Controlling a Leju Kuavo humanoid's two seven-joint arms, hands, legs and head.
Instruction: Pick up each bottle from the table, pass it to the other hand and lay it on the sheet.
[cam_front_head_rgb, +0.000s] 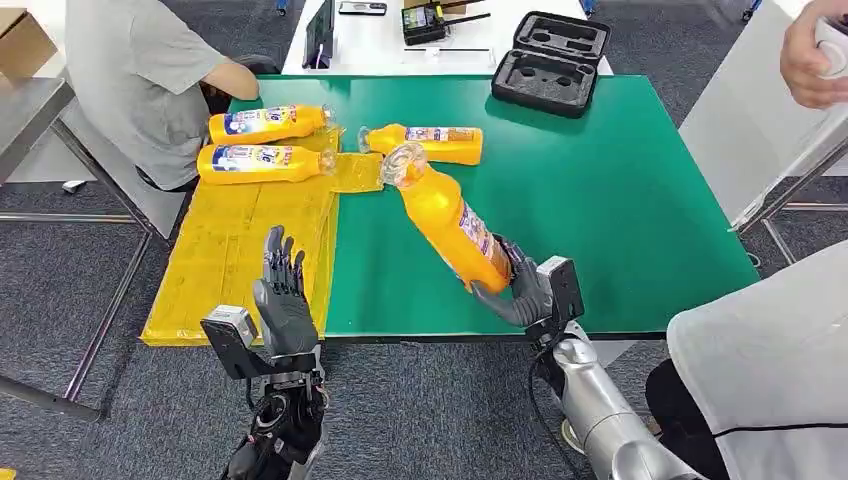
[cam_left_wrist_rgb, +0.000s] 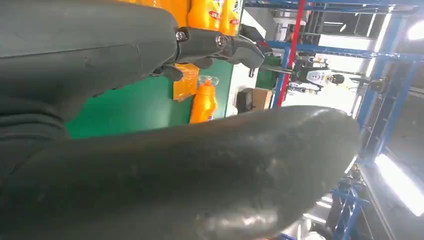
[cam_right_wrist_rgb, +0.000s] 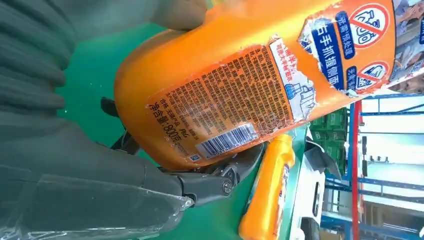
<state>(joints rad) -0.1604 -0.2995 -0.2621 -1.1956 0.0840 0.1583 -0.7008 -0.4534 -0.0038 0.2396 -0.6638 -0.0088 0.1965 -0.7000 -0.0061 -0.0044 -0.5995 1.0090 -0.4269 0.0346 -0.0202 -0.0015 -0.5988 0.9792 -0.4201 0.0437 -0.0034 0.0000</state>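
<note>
— Right hand (cam_front_head_rgb: 515, 290)?
— My fingers grip the orange bottle (cam_front_head_rgb: 448, 220), tilted above the desk's (cam_front_head_rgb: 620, 200) near edge.
— Left hand (cam_front_head_rgb: 283, 300)?
— Fingers spread, empty, beside the yellow sheet (cam_front_head_rgb: 240, 260).

The bench (cam_front_head_rgb: 620, 190) had a green top and stood on a grey carpeted floor (cam_front_head_rgb: 60, 290). Behind it, touching its far edge, stood a white table (cam_front_head_rgb: 380, 55) carrying a radio handset (cam_front_head_rgb: 425, 20) and a dark upright tablet (cam_front_head_rgb: 320, 35); an open black foam-lined case lay across that edge. A grey metal-framed table (cam_front_head_rgb: 30, 120) with a cardboard box (cam_front_head_rgb: 20, 40) stood at the left. A person in a grey shirt (cam_front_head_rgb: 140, 70) sat at the far left corner; another person's hand (cam_front_head_rgb: 815, 55) showed at the upper right. Blue and red steel racking (cam_left_wrist_rgb: 295, 50) and bright overhead lights (cam_left_wrist_rgb: 400, 182) appeared in the left wrist view.
</note>
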